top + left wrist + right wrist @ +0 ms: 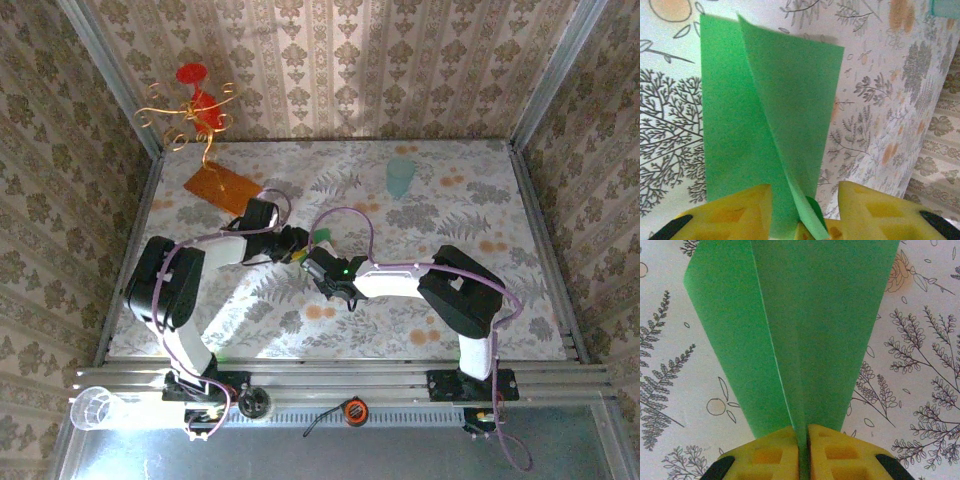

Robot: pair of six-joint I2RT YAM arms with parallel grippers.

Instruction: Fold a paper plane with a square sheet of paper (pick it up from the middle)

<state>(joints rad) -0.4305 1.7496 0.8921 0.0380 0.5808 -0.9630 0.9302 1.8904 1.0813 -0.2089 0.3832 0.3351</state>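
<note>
Right gripper: the right gripper (801, 450) has its two yellow fingers pressed together on the centre crease of the paper plane (805, 330), pinching it at the narrow end.
Left gripper: the left gripper (805, 215) has its jaws standing apart; the plane's folded keel runs down through the gap, and the yellow fingers (735, 212) do not squeeze it.
Paper plane: green paper folded into a narrow dart with one long centre crease, its two wings spreading away from the fingers above the leaf-patterned table (470, 300).
Place of the plane: in the overhead view it is between the two gripper tips, to the right of the orange-brown board (222, 187) and nearer the arms than it.
Board: it lies flat near the table's far left corner, apart from both arms.
Wire ornament (197, 105): gold wire curls with red pieces, just behind the board.
Teal cup (401, 177): well to the right of the board, at about the same depth.
Clear cup (95, 408): far nearer than the board, upright at the left end of the front rail.
</note>
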